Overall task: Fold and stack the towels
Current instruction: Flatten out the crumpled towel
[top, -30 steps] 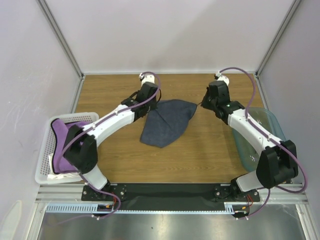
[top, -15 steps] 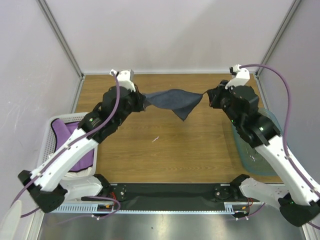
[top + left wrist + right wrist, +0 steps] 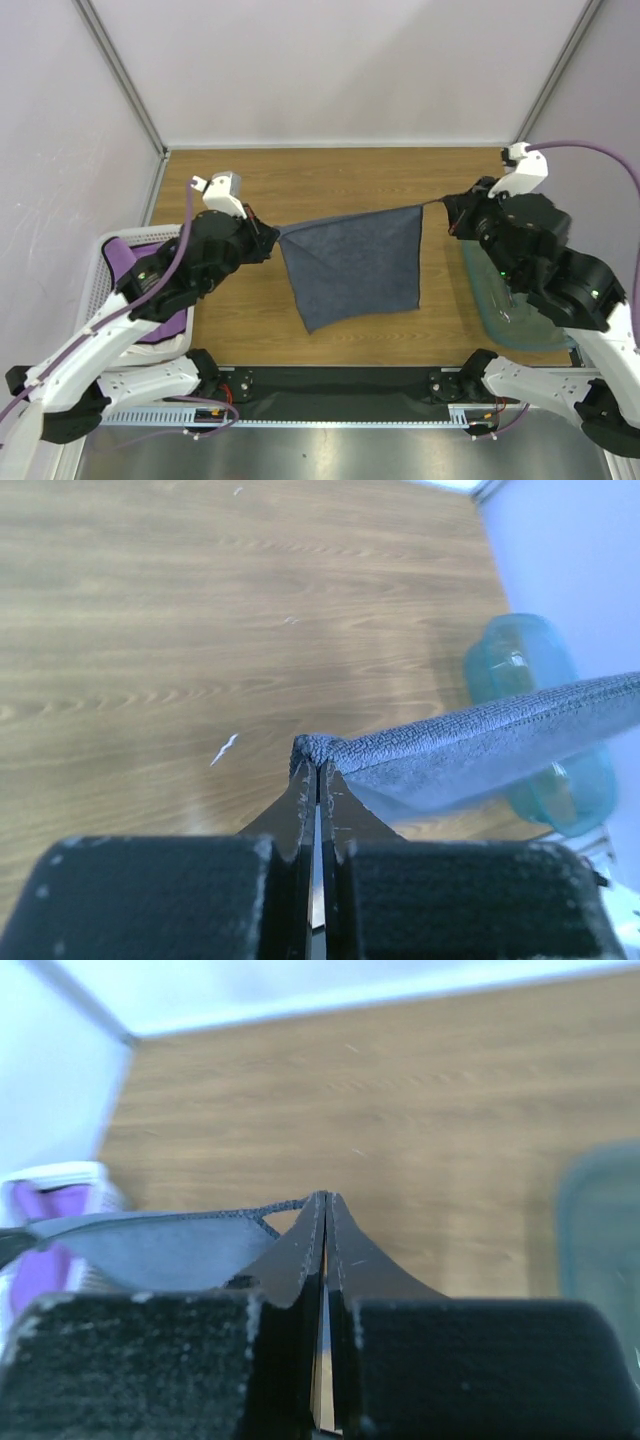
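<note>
We note the small dark navy cloth towel (image 3: 355,265) hanging spread above the brown wooden surface (image 3: 330,175), its top edge taut. The left tool (image 3: 272,238) and right tool (image 3: 452,210) are each pinched fully closed on one top corner. We judge this to be the spreading step; next it must be laid flat, lower edge first, for folding.

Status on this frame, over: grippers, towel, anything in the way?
Both shut: left gripper on one top corner of navy towel, right gripper on the other. Towel stretched between them, hanging. Off to the sides: basket, teal bin.
</note>
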Motion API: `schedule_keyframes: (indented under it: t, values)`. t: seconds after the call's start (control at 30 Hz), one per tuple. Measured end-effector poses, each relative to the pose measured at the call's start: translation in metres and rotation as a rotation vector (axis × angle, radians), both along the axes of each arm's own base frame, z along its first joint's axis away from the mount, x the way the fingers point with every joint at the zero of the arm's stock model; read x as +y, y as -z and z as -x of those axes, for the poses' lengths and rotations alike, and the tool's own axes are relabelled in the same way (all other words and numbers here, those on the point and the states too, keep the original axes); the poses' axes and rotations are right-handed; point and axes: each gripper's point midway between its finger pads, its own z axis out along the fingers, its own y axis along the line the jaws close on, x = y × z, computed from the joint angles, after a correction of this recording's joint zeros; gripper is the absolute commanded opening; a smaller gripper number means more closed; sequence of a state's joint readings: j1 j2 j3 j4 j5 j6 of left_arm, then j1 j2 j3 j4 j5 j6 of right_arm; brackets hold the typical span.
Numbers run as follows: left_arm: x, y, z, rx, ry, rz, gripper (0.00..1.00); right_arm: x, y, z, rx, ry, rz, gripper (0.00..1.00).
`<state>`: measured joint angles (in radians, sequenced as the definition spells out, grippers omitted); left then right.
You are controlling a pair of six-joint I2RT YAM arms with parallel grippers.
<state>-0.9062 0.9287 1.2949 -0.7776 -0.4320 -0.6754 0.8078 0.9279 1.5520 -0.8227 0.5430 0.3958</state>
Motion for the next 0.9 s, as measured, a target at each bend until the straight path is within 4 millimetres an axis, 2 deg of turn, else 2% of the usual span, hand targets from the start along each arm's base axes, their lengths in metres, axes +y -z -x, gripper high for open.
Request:
schedule_keyframes:
  t: [0.07, 0.13, 0.17, 0.27, 0.43, 0.53, 0.63, 0.73, 0.8, 0.9]
  values:
    - [0.002, 0.016, -0.009, 0.035, -0.038, -0.017, 0.0, -0.004, 0.018, -0.006, 0.039, 0.049, 0.034, 0.0]
    - [-0.001, 0.043, -0.024, 0.089, -0.064, -0.041, 0.0, -0.005, 0.045, -0.018, 0.095, 0.089, 0.081, 0.0]
    - [0.004, 0.051, -0.033, 0.105, -0.095, -0.045, 0.0, -0.008, 0.059, -0.026, 0.128, 0.113, 0.102, 0.0]
    - [0.005, 0.109, -0.065, 0.222, -0.136, -0.087, 0.0, -0.015, 0.112, -0.057, 0.242, 0.155, 0.118, 0.0]
    - [-0.007, 0.189, -0.105, 0.381, -0.133, -0.168, 0.0, -0.025, 0.221, -0.103, 0.469, 0.172, 0.123, 0.0]
    - [-0.01, 0.225, -0.125, 0.457, -0.134, -0.207, 0.01, -0.026, 0.257, -0.129, 0.542, 0.166, 0.112, 0.0]
    - [-0.011, 0.25, -0.157, 0.504, -0.144, -0.23, 0.0, -0.023, 0.29, -0.158, 0.583, 0.154, 0.111, 0.0]
    - [-0.013, 0.264, -0.191, 0.516, -0.15, -0.218, 0.0, -0.021, 0.317, -0.183, 0.614, 0.144, 0.129, 0.0]
    - [-0.012, 0.272, -0.21, 0.52, -0.148, -0.21, 0.01, -0.019, 0.327, -0.199, 0.618, 0.136, 0.138, 0.0]
    - [-0.009, 0.28, -0.231, 0.527, -0.154, -0.199, 0.07, -0.016, 0.339, -0.225, 0.608, 0.123, 0.14, 0.0]
